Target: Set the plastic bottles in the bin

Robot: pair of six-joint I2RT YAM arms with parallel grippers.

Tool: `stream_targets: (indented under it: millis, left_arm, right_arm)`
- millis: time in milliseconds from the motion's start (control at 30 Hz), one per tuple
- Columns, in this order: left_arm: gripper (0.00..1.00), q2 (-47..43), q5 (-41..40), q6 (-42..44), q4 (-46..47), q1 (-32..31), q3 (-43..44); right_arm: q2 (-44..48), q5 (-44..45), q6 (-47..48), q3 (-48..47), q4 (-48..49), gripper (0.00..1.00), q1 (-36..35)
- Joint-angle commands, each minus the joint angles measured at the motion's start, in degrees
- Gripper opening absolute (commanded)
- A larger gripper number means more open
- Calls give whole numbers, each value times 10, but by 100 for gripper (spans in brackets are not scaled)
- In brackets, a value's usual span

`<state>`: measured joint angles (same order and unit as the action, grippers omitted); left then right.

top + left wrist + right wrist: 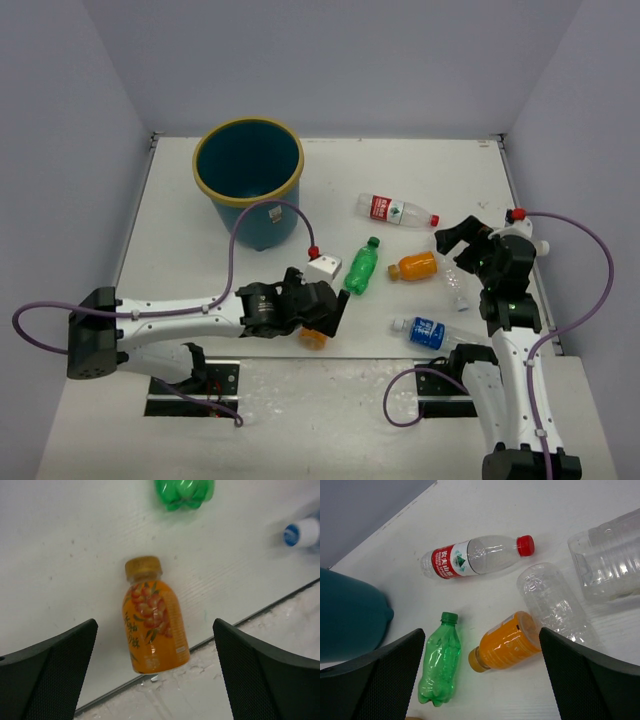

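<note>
Jaws spread wide and holding nothing, the left gripper (155, 622) (328, 312) hangs over an orange bottle (152, 630) (313, 338) that lies on its side between the two fingers, touching neither. The bottle's cap points away from the arm and its base reaches the seam (250, 620) where the smooth tabletop meets a rougher front strip. The left arm runs low along the near edge of the table (430, 170) from its base at the left, wrist turned down.

A green bottle (362, 266) (184, 491) lies just beyond, and a blue-labelled bottle (428, 332) (302, 532) sits off to the right near the front edge.

The right gripper (458, 235) (481, 631), equally wide and empty, hovers above a second orange bottle (414, 266) (507, 642). Its arm rises from the near right corner, and the wrist bends inward toward the table's middle. A plain clear bottle (455, 285) (555, 602) lies against that orange one. A larger clear bottle (610, 560) lies farther right, and a red-labelled bottle (395, 210) (470, 557) lies alone farther back.

The bin (248, 190) (350, 615) stands upright at the far left of the table, well apart from every bottle, with bare tabletop behind and to its right. Walls close in the table's left, right and far sides.
</note>
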<state>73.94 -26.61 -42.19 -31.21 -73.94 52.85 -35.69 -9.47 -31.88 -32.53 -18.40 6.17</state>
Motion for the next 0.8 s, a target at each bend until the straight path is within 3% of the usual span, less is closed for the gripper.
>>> stream_targets:
  millis: [0, 367, 500, 633, 767]
  left_arm:
    - [100, 6, 4, -111, -12, -8, -60]
    - [99, 90, 22, -129, 109, -9, -113]
    - [72, 108, 29, -118, 126, -8, -106]
    - [35, 105, 25, -101, 130, -9, -99]
    - [15, 80, 14, -82, 130, -9, -90]
  right_arm:
    - [6, 17, 2, -4, 15, 99, 2]
    - [0, 19, -3, -5, 13, 99, 2]
    - [2, 19, -3, -7, 9, 99, 2]
    - [8, 7, -9, -7, 14, 99, 2]
    - [13, -3, -7, -6, 16, 99, 2]
